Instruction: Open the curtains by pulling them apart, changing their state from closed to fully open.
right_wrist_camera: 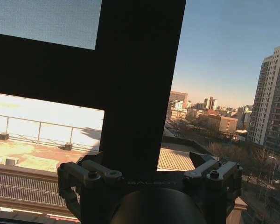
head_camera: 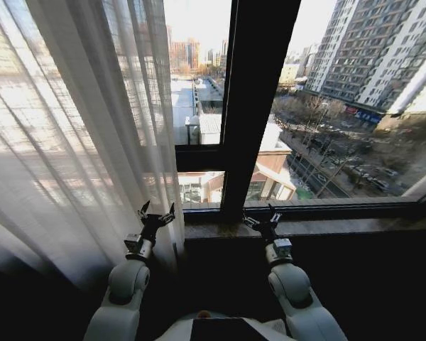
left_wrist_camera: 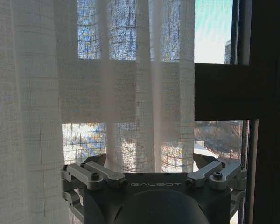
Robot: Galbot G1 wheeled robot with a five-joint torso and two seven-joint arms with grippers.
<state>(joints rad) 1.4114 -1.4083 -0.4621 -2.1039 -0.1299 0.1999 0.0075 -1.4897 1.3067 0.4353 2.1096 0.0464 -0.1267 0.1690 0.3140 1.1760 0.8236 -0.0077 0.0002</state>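
A: Where is the curtain now?

B: The curtains (head_camera: 78, 128) hang at the left side of the window; the glass to the right of the window frame (head_camera: 259, 106) is already bare. The left gripper (head_camera: 156, 214) is spread wide, just beside the fabric's inner edge.

A: How to do it well?

B: I would close on a thick pleat, then pull slowly leftward. The right gripper (head_camera: 261, 219) is also open, empty, at the sill (head_camera: 355, 224).

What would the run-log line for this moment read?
left gripper: open, at curtain edge, no grasp | right gripper: open, before window frame | curtain: gathered left, right panes bare
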